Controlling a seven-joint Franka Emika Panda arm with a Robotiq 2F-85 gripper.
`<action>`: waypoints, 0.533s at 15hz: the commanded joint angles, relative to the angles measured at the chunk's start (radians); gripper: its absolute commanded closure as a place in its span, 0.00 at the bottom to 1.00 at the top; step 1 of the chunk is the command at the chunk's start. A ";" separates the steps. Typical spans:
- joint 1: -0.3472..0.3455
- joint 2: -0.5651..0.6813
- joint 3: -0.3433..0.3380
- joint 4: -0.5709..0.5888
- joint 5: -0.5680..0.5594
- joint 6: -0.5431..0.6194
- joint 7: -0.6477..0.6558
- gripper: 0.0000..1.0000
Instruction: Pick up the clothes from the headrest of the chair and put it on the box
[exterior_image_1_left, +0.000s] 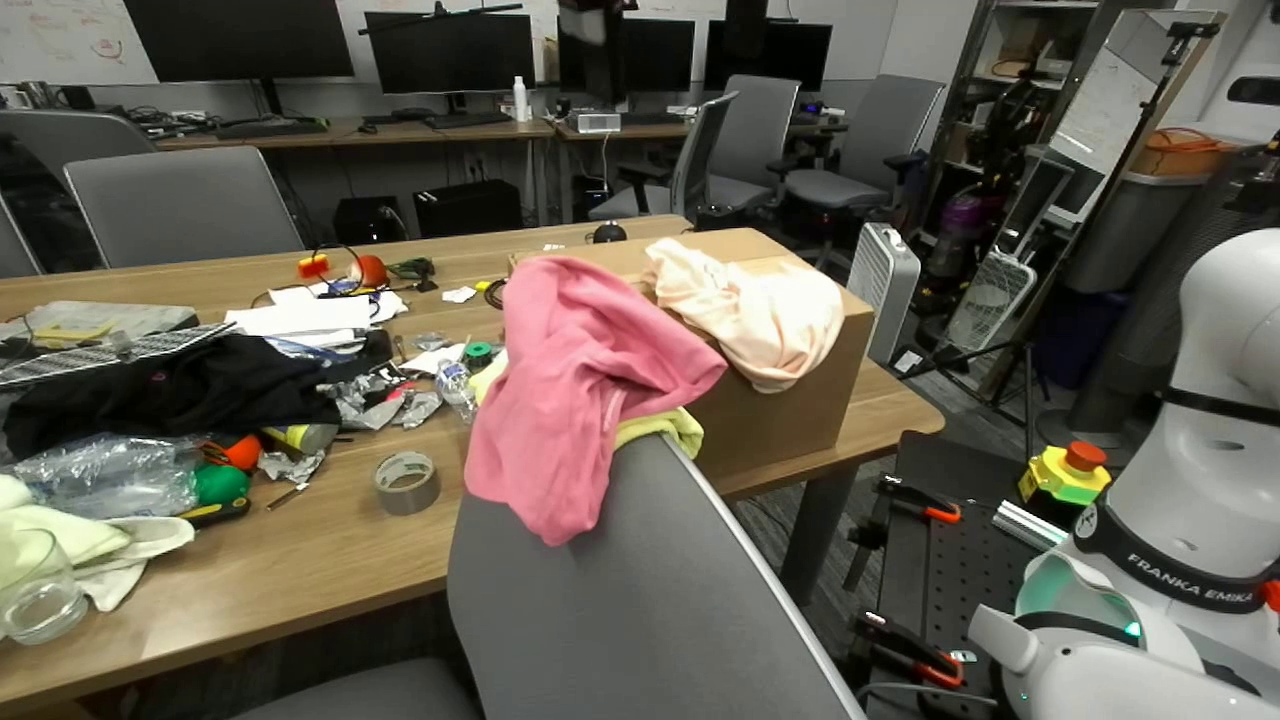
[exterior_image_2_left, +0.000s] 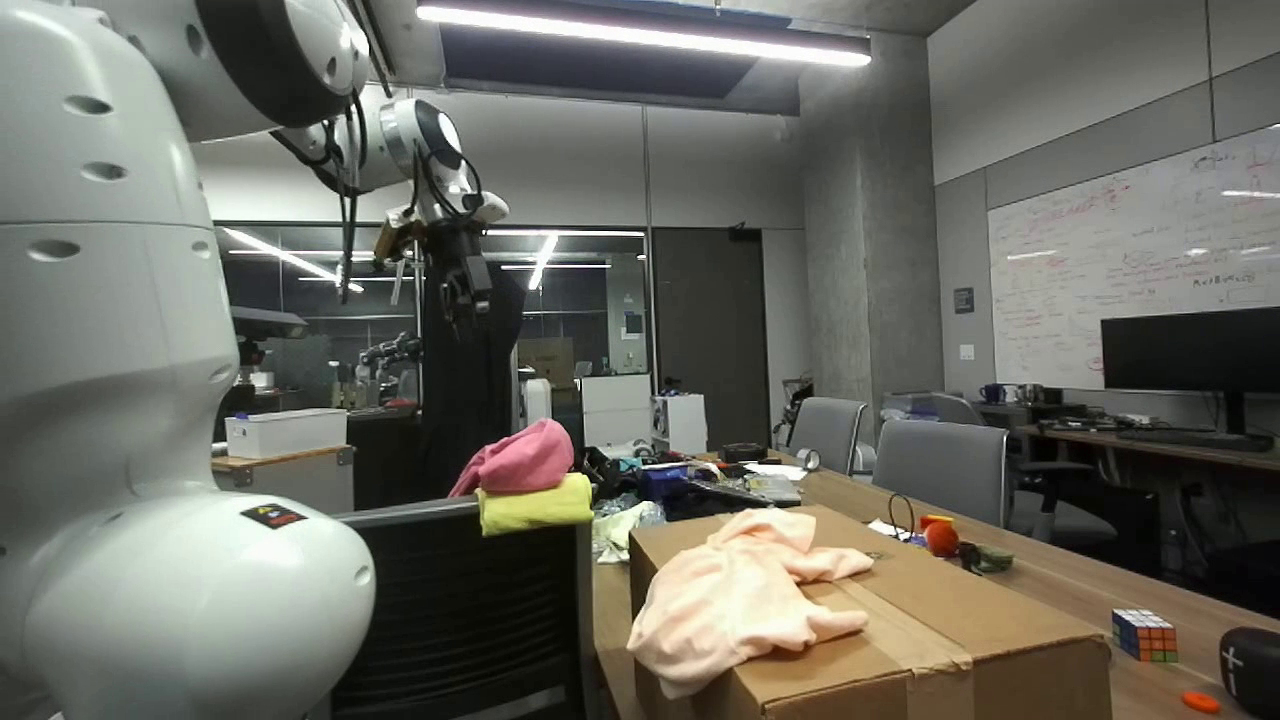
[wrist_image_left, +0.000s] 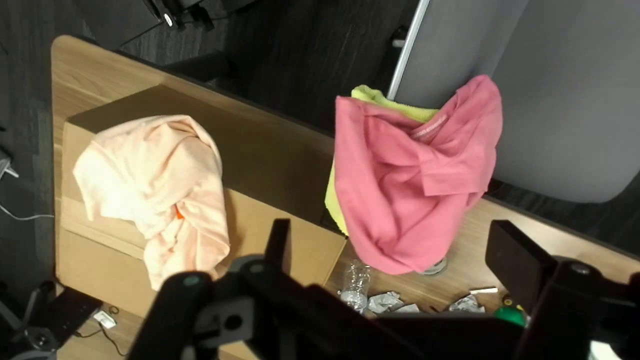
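In the wrist view the claw (wrist_image_left: 392, 242) comes in along the bottom of the frame, its fingers (wrist_image_left: 517, 255) spread well apart and nothing gripped. The pink garment (wrist_image_left: 415, 185), which I take to be the clothing meant, shows between and above them, so the claw is probably placed for an overhead pinch; its height over the cloth I cannot judge. The garment lies over the top of the chair (wrist_image_left: 560, 130), upper right, with a yellow cloth (wrist_image_left: 370, 94) mostly hidden beneath. At left, a peach garment (wrist_image_left: 155, 195) lies bunched on the cardboard box (wrist_image_left: 252, 212), presumably the pink one's destination too.

In an exterior view, the pink garment sits mid-frame, near the tabletop (exterior_image_1_left: 310, 560), much of it hanging down the chair's grey face; friction likely holds it there. Dark shapes (exterior_image_1_left: 595, 50) at the top edge are cut off and I cannot identify them.

In an exterior view, the white arm (exterior_image_2_left: 110, 400) fills the left and covers part of the chair. The claw, upper left, points downward, but its tips blend into the dark background. Only the pink garment's top shows.
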 joint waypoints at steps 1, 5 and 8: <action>0.037 0.127 0.022 0.100 -0.089 0.016 -0.044 0.00; 0.060 0.233 -0.009 0.144 -0.185 0.079 -0.024 0.00; 0.065 0.288 -0.048 0.162 -0.165 0.113 -0.018 0.00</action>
